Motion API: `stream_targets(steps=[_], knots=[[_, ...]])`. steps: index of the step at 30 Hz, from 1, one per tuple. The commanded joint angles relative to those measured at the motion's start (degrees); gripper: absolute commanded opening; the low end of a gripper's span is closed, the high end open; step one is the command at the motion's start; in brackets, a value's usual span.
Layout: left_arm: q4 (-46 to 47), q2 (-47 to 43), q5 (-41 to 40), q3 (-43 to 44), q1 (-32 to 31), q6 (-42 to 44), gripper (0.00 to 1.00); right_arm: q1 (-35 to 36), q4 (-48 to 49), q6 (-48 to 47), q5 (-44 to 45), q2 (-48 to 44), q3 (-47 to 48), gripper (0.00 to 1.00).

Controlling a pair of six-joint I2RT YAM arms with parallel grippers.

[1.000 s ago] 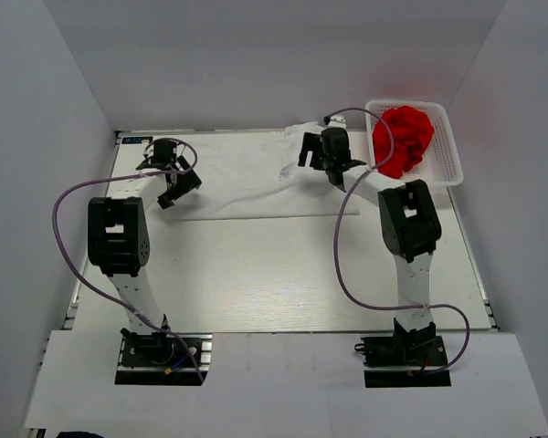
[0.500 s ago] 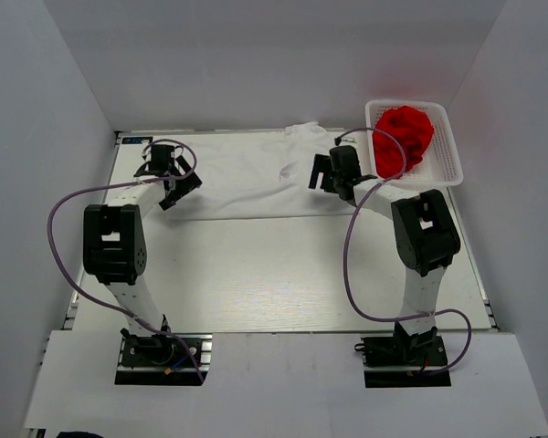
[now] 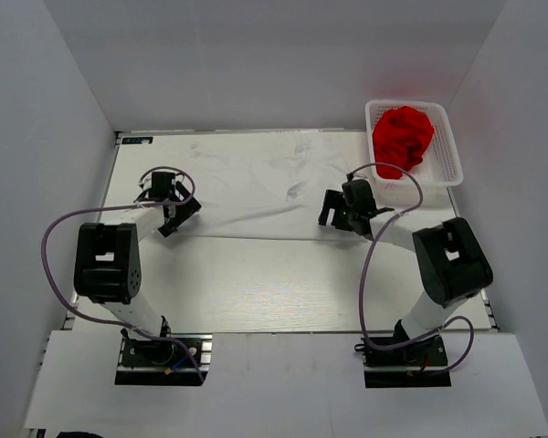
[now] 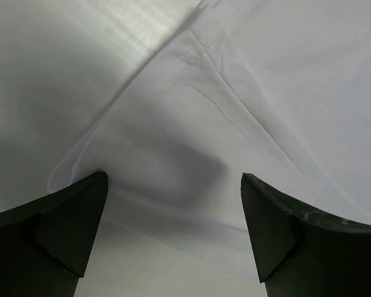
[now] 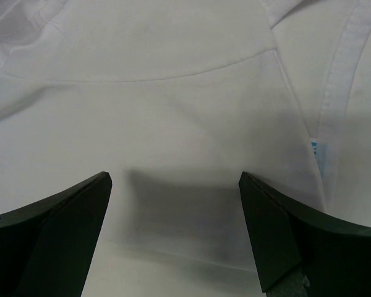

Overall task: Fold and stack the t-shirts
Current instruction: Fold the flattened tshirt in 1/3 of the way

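White t-shirt (image 3: 247,178) lies spread flat across the table's (image 3: 256,283) far half, unfolded. The red t-shirt (image 3: 403,137) sits crumpled in the lattice basket (image 3: 449,169). The left gripper (image 3: 171,210) and right gripper (image 3: 338,212) hang spread over the white shirt's near edge, holding nothing. Folding and stacking both look undone.

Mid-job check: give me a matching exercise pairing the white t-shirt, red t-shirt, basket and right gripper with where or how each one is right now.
Things:
1. white t-shirt
2. red t-shirt
3. basket
4. right gripper

Places or states:
A. crumpled in a heap inside the basket
B. open, fingers apart above white cloth
C. spread out across the far part of the table
D. standing at the table's far right corner

Pairs: 1-C, 2-A, 3-D, 4-B.
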Motion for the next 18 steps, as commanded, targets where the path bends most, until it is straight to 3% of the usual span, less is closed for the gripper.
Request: stream_targets(steps=[1, 5, 8, 12, 18], knots=[[-11.6, -3.2, 0.0, -9.3, -0.3, -4.2, 0.99, 0.7, -7.8, 1.4, -2.3, -6.0, -8.6, 0.9], [-16.3, -12.4, -2.1, -16.2, -0.3, -6.6, 0.99, 1.3, -12.6, 0.5, -2.0, -14.8, -15.0, 0.9], [-18.3, -18.7, -3.5, -16.8, -0.3, -7.8, 0.99, 2.2, -16.2, -2.3, -1.4, -19.9, -14.3, 0.9], [-19.6, -24.5, -5.1, -12.6, -0.3, -7.3, 0.99, 3.6, -18.2, -9.1, -3.4, -22.9, -9.0, 0.9], [-14.5, -25.5, -7.4, -3.3, -0.3, -5.8, 0.99, 3.4, -14.9, -10.4, 1.0, -18.7, 2.9, 0.9]])
